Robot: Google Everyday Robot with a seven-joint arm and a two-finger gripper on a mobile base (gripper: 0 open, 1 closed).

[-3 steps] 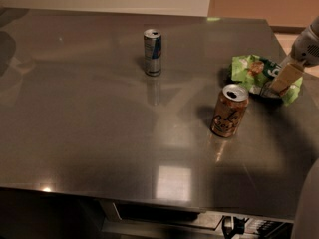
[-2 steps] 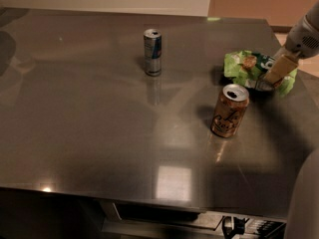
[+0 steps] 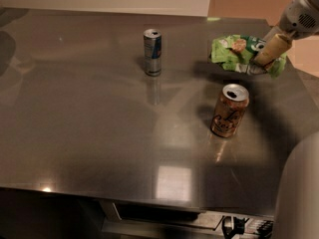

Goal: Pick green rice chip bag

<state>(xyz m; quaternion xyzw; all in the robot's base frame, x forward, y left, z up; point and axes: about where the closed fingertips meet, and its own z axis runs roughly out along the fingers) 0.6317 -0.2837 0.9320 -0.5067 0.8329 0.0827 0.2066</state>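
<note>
The green rice chip bag [image 3: 231,54] is a crumpled bright-green foil bag at the right rear of the table, held a little above the surface with its shadow below it. My gripper [image 3: 262,60] comes in from the upper right. Its tan fingers [image 3: 273,48] are shut on the bag's right end.
A brown-gold soda can [image 3: 229,110] stands upright just in front of the bag. A slim silver-blue can [image 3: 152,52] stands at the rear centre. The grey metal table [image 3: 84,133] ends close to the bag on the right. A grey part of the robot [image 3: 299,193] fills the lower right corner.
The gripper has risen and moved back toward the upper left with the green bag in it. The bag has left the table surface. Both cans have stayed put.
</note>
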